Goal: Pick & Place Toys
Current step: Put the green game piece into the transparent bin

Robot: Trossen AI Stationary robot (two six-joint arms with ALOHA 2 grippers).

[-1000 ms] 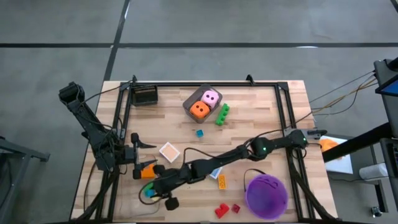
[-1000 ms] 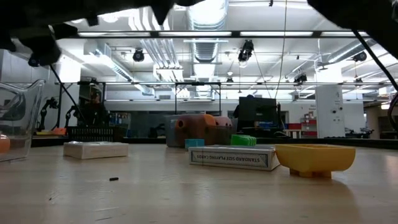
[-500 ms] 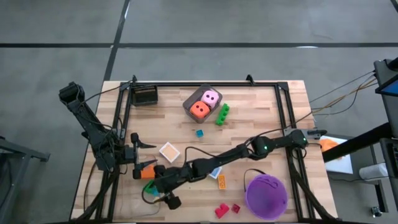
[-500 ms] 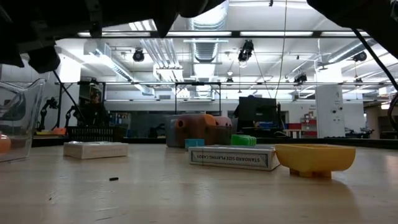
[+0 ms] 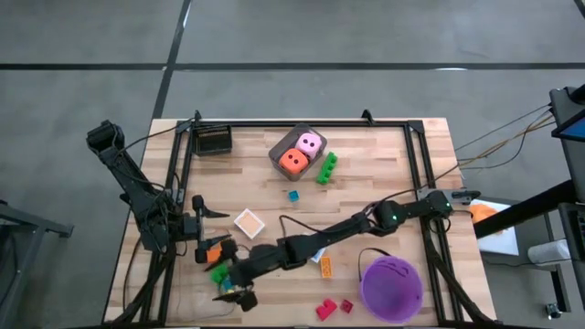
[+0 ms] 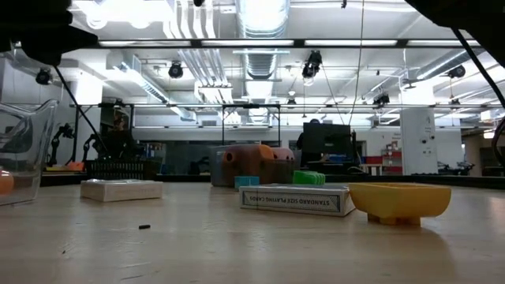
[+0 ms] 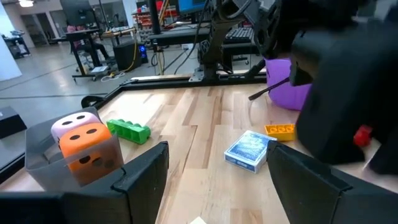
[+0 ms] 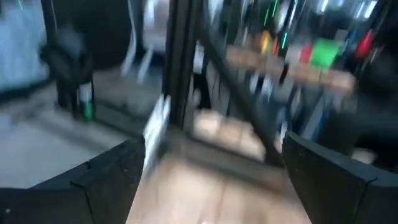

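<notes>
Near the worktop's (image 5: 384, 155) front-left corner, the right tool (image 5: 228, 285) stretches well above the table with jaws wide and empty beside a green brick (image 5: 218, 272), left tool (image 5: 208, 233) open alongside.

The right arm is stretching diagonally across the table from its base at the right edge toward the near left corner, its right hand (image 5: 230, 283) raised well above the table with both fingers spread wide apart. The left arm is bending in from the far left corner, its left hand (image 5: 208, 235) pointing toward the table's centre, fingers parted, just beside the right hand.
</notes>
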